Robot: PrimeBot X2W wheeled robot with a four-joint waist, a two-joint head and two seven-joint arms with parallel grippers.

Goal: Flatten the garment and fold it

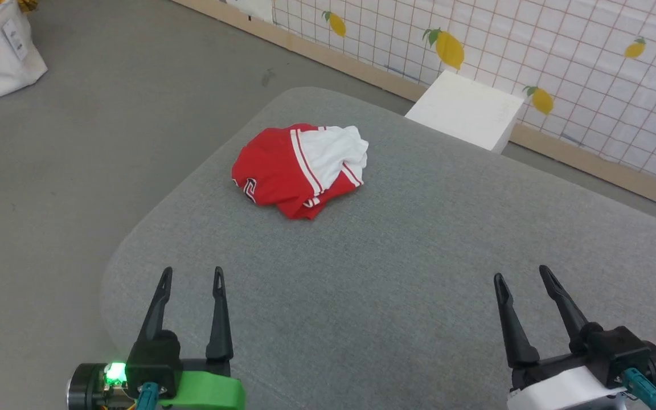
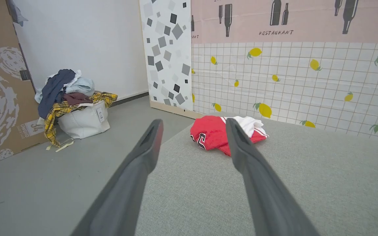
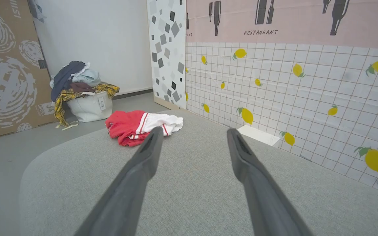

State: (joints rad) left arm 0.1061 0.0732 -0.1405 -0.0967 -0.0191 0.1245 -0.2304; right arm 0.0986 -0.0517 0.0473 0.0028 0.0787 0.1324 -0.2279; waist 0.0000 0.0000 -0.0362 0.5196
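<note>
Your garment [image 1: 299, 171] lies bunched far up the table [image 1: 390, 273], about one o'clock from the left hand [image 1: 192, 272] and ten o'clock from the right hand [image 1: 521, 273]. Both hands are wide and empty, and the left looks nearer.

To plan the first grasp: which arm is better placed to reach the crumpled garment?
Left, probably. The garment lies nearer the open left tool; the right tool is farther across.
</note>
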